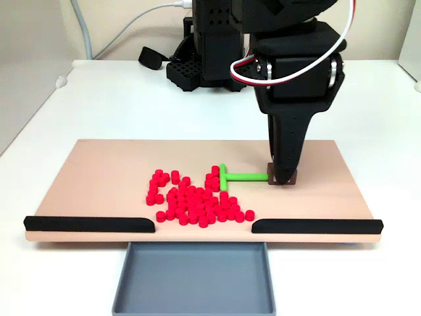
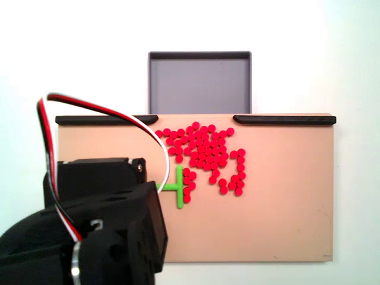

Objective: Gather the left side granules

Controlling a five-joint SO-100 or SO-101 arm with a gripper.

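Many small red granules [image 1: 192, 199] lie in a loose heap on the tan board [image 1: 99, 171], left of centre and close to its front edge in a fixed view. A few rest against the crossbar of the green T-shaped pusher [image 1: 240, 176]. My gripper [image 1: 283, 178] points straight down at the right end of the pusher's stem. It is shut on a brown block there. In the other fixed view the granules [image 2: 205, 152] spread right of the pusher [image 2: 179, 187], and the arm's body hides the fingers.
Two black rails [image 1: 89, 224] [image 1: 316, 226] line the board's front edge with a gap between them. A grey tray [image 1: 194, 276] sits below that gap. The arm's black base [image 1: 210, 59] and cables stand behind the board on the white table.
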